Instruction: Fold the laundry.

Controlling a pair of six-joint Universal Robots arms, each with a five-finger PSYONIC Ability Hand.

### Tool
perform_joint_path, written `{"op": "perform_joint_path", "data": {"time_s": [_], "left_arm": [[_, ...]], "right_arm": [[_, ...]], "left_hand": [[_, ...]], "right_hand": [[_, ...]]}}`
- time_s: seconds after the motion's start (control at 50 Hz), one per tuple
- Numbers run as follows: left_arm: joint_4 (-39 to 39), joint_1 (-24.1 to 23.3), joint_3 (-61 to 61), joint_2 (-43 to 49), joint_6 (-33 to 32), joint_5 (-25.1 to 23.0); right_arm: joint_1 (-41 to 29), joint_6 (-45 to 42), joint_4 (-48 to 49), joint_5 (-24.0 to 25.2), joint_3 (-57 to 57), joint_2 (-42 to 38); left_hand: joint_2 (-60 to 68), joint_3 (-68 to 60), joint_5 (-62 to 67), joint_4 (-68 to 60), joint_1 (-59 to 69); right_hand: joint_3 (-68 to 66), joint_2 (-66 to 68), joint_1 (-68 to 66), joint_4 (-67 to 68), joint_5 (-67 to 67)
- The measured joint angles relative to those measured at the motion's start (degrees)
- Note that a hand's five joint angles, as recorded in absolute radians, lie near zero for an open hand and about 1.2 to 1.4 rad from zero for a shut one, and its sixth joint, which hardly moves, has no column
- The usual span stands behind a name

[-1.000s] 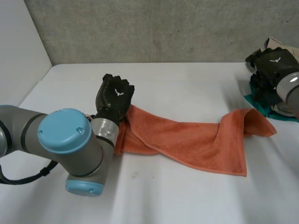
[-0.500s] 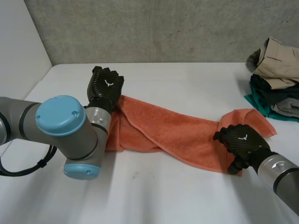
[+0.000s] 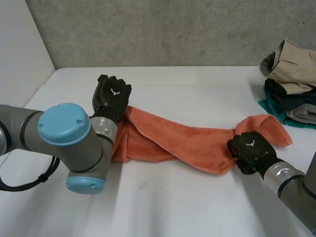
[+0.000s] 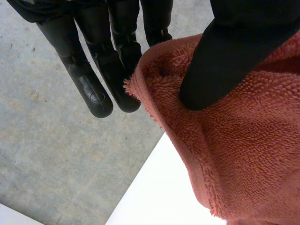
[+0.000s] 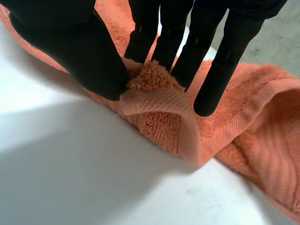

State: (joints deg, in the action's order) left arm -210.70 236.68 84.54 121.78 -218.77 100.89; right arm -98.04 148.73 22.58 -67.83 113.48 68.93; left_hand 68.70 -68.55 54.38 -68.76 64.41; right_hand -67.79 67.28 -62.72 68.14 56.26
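**Both ends of the orange towel point(image 3: 187, 140) in my grip**

The towel lies rumpled across the middle of the white table point(image 3: 177, 207). My left hand point(image 3: 112, 95) pinches the end nearer the table's left edge, thumb pressing the terry against my fingers point(image 4: 93, 89). My right hand point(image 3: 249, 148) nips a corner at the opposite end between thumb and fingers. A pile of clothes point(image 3: 291, 84) sits at the far right corner.

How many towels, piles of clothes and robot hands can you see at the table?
orange towel: 1
pile of clothes: 1
black robot hands: 2, the left hand and the right hand, each pinching the orange towel
Total: 4
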Motion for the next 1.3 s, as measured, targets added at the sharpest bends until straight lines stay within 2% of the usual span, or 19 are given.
{"op": "perform_joint_path", "data": {"time_s": [0.2,0.28,0.34,0.44,0.54,0.64,0.76,0.86,0.96,0.98,1.0,1.06,1.12,1.2,1.3], "left_arm": [[4.2,-0.1,1.2,-2.3,2.6,0.0],[6.9,-0.4,2.8,-5.4,3.4,0.0],[11.7,-1.0,6.3,-13.2,3.7,-0.1],[18.2,-1.7,9.4,-22.0,3.7,-0.4],[24.8,-2.3,10.9,-26.1,4.0,-0.9],[27.7,-2.3,10.3,-22.2,3.9,-1.6],[25.0,-1.2,2.4,-10.0,2.0,-1.7],[18.7,1.4,-10.3,-0.3,-3.7,-1.7],[4.9,3.5,-23.6,4.3,-13.5,-2.2],[4.9,3.5,-23.6,4.3,-13.5,-2.2],[-2.4,4.0,-27.1,4.7,-16.8,-2.4],[-12.7,4.2,-29.7,4.2,-20.1,-2.8],[-18.7,4.1,-29.0,2.7,-21.4,-3.0],[-20.3,4.1,-23.8,-0.8,-21.4,-3.1],[-18.2,4.0,-12.8,-5.0,-19.6,-3.0]], "right_arm": [[0.0,0.1,0.6,-0.4,-3.7,-1.1],[0.0,-0.2,-2.8,-0.7,-6.6,1.5],[0.3,-2.6,-16.3,-1.0,-13.9,10.2],[0.8,-7.6,-33.2,-1.8,-22.8,16.0],[0.7,-15.4,-44.7,-4.3,-27.6,16.1],[-0.6,-21.9,-49.0,-8.6,-30.3,8.8],[-4.4,-21.7,-44.0,-13.9,-37.2,-3.0],[-7.5,-18.7,-32.8,-17.3,-47.1,-9.7],[-8.7,-13.6,-13.8,-18.7,-57.2,-11.5],[-8.7,-13.6,-13.8,-18.7,-57.2,-11.5],[-8.7,-11.6,-5.7,-19.0,-59.6,-11.0],[-8.7,-9.6,4.7,-19.6,-61.9,-9.9],[-8.8,-8.6,10.5,-20.0,-62.6,-8.8],[-9.5,-8.1,11.1,-20.2,-61.7,-7.8],[-10.7,-7.4,5.0,-19.9,-56.7,-7.1]], "left_hand": [[0.0,0.0,0.0,0.0,0.0],[0.0,0.0,0.0,0.0,0.0],[0.0,0.0,0.0,0.0,0.0],[0.0,0.0,0.0,0.0,0.0],[0.0,0.0,0.0,0.0,0.0],[0.0,0.0,0.0,0.0,0.0],[0.0,0.0,0.0,0.0,0.0],[0.0,0.0,0.0,-0.2,0.0],[0.0,0.0,0.0,-0.2,0.0],[0.0,0.0,0.0,-0.2,0.0],[0.0,0.0,0.0,-0.2,0.0],[0.0,0.0,0.0,-0.2,0.0],[0.0,0.0,0.0,-0.2,0.0],[0.0,0.0,0.0,-0.2,0.0],[0.0,0.0,0.0,-0.2,0.0]], "right_hand": [[-0.3,0.0,0.0,0.5,0.0],[-0.3,0.0,0.0,0.6,0.0],[-0.3,0.0,0.0,0.6,0.0],[-0.3,0.0,0.0,0.6,0.0],[-0.3,0.0,0.0,0.6,0.0],[-0.3,0.0,0.0,0.6,0.0],[-0.3,0.0,0.0,0.6,0.0],[-0.5,0.0,0.0,0.6,0.0],[-0.5,0.0,0.0,0.6,0.0],[-0.5,0.0,0.0,0.6,0.0],[-0.5,0.0,0.0,0.6,0.0],[-0.5,0.0,0.0,0.6,0.0],[-0.5,0.0,0.0,0.6,0.0],[-0.5,0.0,0.0,0.6,0.4],[-0.5,0.0,0.0,0.6,0.4]]}}
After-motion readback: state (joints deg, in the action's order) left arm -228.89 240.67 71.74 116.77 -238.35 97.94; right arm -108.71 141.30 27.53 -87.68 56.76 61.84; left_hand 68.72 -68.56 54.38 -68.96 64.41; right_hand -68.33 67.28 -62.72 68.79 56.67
